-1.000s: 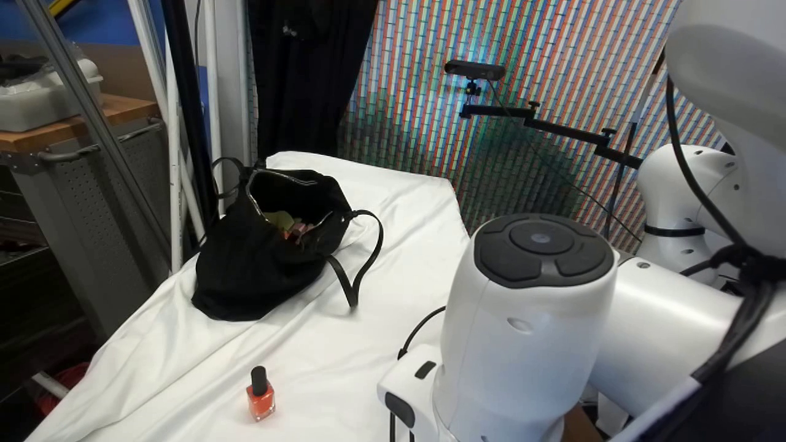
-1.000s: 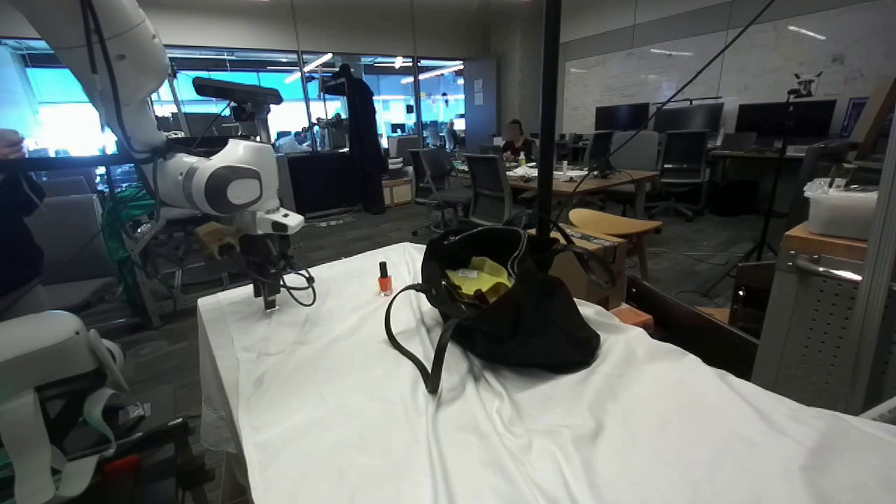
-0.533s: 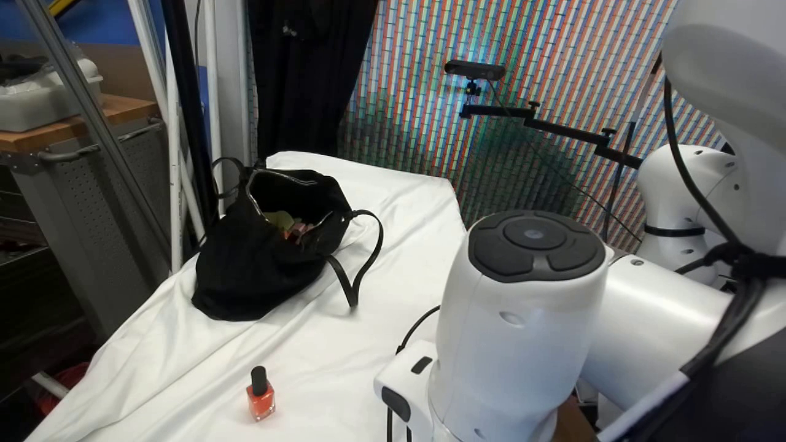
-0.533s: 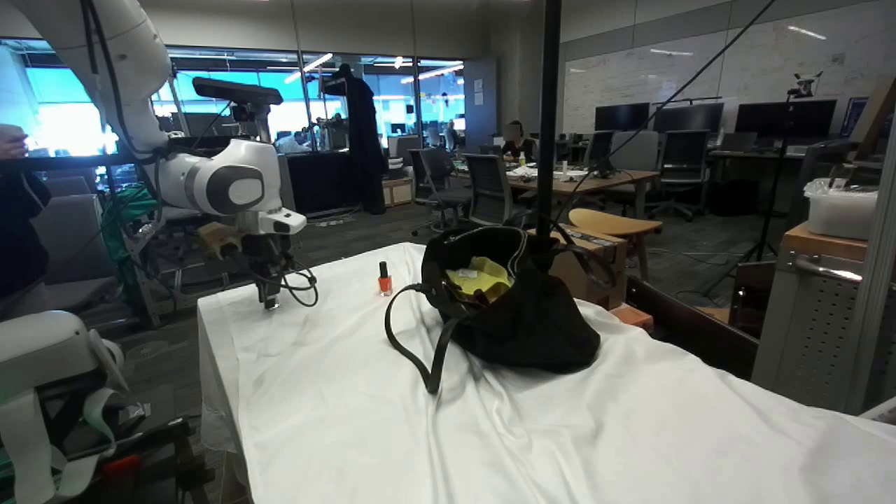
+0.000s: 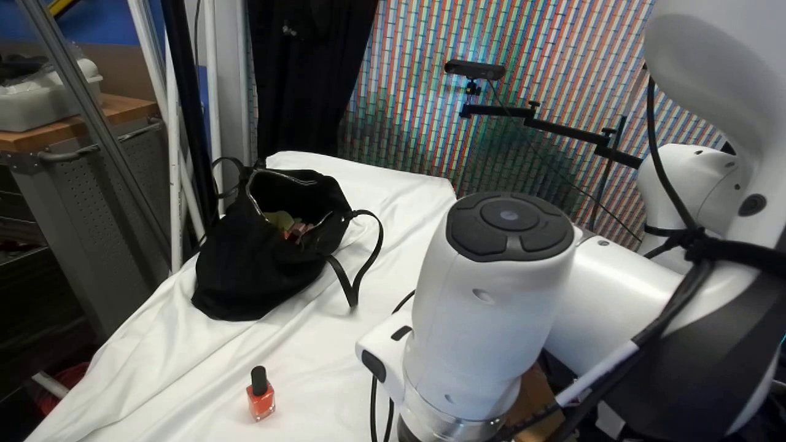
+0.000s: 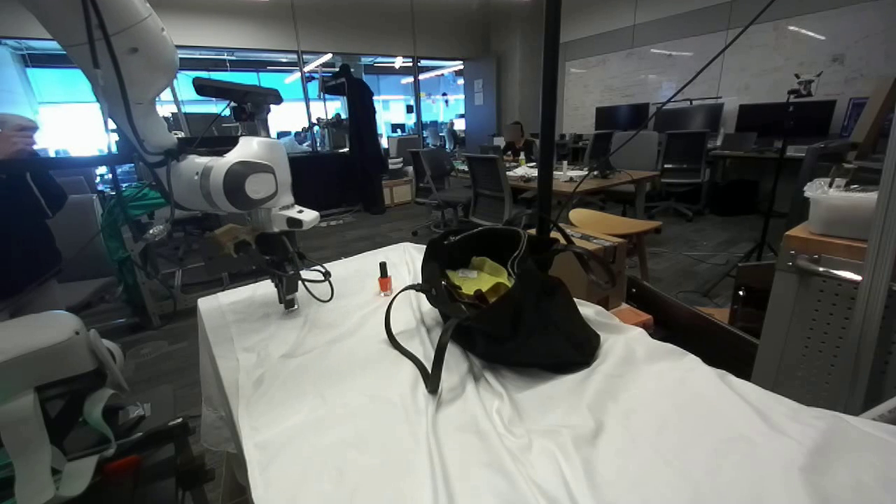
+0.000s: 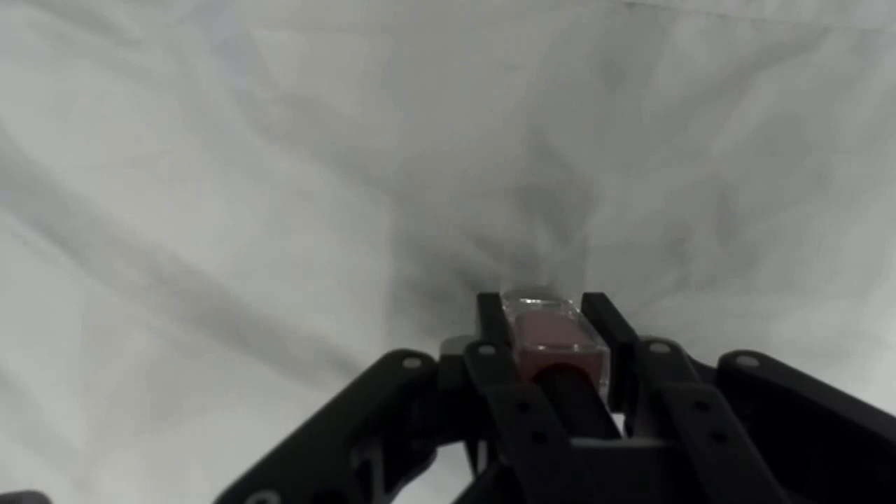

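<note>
Gripper [image 7: 541,315] closed onto a small clear bottle [image 7: 558,341], reddish inside, black cap [image 7: 570,397] up; fingers [image 7: 490,318] close together, right against its sides. Bottle's low by the white cloth [image 6: 350,420], can't tell if touching. Orange bottle [image 6: 385,284] stands upright on the cloth, apart from the gripper and the open black bag [image 6: 535,325], yellow item [image 6: 486,278] inside.

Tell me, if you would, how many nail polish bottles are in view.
2: the orange bottle stands on the cloth, and the pinkish bottle is held in the pincer. Others may be hidden in the bag.
</note>
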`<state>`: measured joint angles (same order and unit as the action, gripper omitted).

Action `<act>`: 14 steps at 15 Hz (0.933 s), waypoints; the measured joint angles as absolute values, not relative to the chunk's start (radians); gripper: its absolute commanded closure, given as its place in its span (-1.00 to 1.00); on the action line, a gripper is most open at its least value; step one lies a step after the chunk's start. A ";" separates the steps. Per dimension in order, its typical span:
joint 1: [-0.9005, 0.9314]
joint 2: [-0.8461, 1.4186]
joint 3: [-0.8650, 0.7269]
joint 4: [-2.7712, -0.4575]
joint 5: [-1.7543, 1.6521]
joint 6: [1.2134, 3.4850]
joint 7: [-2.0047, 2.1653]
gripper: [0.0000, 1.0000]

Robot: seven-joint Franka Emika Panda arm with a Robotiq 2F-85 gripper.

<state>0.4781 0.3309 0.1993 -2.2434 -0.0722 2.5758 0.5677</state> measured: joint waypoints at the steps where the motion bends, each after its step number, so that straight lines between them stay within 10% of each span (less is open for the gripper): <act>1: 0.481 0.328 0.183 -2.238 -0.101 2.567 0.596 0.69; 14: 0.413 0.239 0.096 -2.143 -0.260 2.414 0.757 0.69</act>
